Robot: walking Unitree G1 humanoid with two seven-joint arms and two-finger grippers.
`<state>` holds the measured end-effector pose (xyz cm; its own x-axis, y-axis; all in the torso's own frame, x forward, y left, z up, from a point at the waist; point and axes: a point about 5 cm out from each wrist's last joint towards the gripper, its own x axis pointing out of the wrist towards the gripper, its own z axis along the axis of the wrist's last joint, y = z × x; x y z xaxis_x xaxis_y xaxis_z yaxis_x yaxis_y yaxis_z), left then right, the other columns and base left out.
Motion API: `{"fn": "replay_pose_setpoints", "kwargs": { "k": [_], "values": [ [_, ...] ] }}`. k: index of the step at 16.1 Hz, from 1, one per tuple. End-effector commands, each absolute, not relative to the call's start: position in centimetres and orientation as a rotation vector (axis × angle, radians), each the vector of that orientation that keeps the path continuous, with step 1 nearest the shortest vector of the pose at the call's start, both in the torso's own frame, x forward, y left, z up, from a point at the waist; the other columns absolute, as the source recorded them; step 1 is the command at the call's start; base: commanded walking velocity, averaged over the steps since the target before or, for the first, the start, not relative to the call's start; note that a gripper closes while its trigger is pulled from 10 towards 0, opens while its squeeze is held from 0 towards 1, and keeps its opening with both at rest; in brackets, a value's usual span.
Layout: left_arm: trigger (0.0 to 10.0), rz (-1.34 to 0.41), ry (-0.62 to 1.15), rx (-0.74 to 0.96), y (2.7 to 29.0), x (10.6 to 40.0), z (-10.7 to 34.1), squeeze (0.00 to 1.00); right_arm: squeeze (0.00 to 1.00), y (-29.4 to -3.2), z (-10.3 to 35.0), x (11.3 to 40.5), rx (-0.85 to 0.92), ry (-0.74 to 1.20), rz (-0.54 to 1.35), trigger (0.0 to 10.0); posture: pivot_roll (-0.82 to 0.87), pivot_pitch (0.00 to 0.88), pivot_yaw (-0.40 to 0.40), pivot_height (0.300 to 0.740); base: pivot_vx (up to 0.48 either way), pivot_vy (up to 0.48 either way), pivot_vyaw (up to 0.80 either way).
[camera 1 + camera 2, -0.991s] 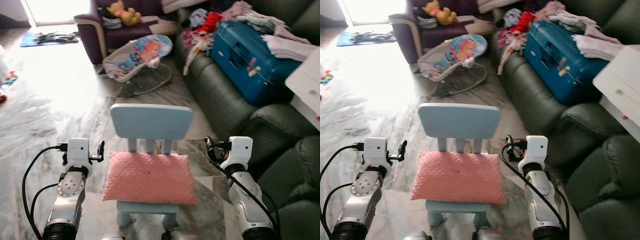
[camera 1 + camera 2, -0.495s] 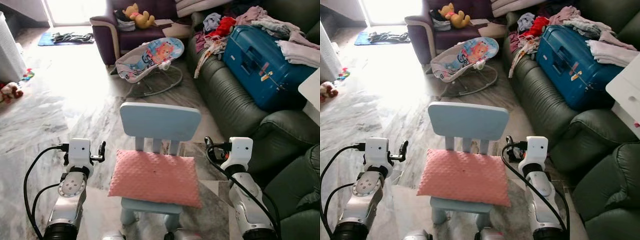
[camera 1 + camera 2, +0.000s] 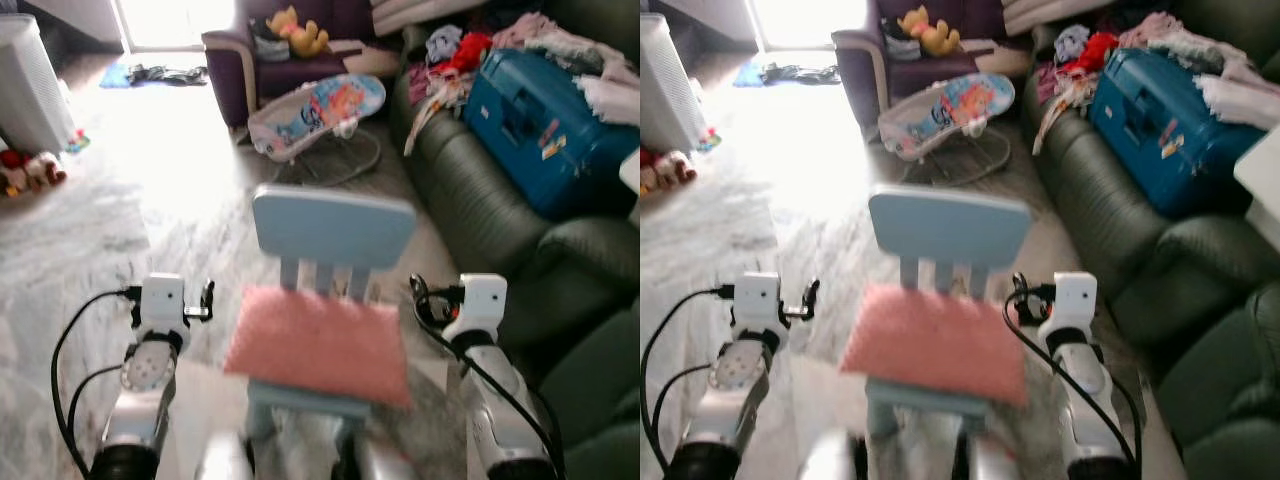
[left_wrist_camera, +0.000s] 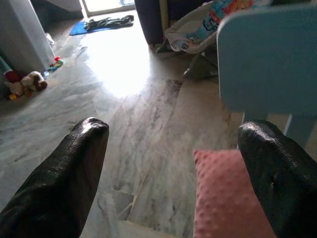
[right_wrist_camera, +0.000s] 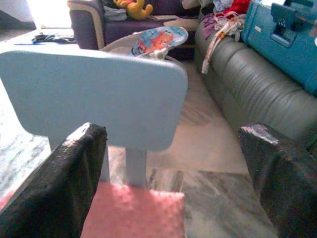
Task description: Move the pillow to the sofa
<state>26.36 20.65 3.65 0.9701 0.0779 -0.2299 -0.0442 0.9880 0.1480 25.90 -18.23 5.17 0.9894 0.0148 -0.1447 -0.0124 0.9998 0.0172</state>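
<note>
Both grippers, left (image 4: 168,163) & right (image 5: 171,163), spread wide either side of pink pillow (image 3: 318,343); pillow on blue chair (image 3: 334,226).

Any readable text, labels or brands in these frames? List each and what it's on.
None legible.
Stickers on the blue suitcase: too small and blurred to read.
Print on the baby bouncer: a cartoon picture, no words I can make out.
Pillow and chair: no markings seen.

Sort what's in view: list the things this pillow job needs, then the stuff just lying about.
Needed for the job:
pink dimpled fabric pillow
small light-blue plastic chair under it
dark green leather sofa
left claw, open
right claw, open

Just lying about:
blue hard-shell suitcase
baby bouncer
yellow plush toy
</note>
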Motion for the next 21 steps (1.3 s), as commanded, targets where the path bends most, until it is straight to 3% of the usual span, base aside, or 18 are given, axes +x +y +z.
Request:
{"fn": "replay_pose_setpoints", "kwargs": {
  "k": [1,15,21],
  "values": [
    [10.0,0.067,0.249,0.146,20.67,26.31,3.43,0.0,0.0,-18.24,5.34,25.9,0.014,0.143,0.011,10.0,-0.01,0.0,-0.031,0.615,0.0,0.0,0.0],
    [10.0,0.067,0.246,0.12,20.87,26.29,3.48,0.0,0.0,-18.29,5.28,25.7,0.01,0.15,0.013,10.0,-0.01,0.0,-0.034,0.605,0.0,0.0,0.0],
    [10.0,0.059,0.247,0.112,20.77,26.32,3.45,0.0,0.0,-18.17,5.44,25.78,-0.009,0.135,0.03,10.0,-0.01,0.0,-0.035,0.605,0.312,0.0,0.0]
  ]
}}
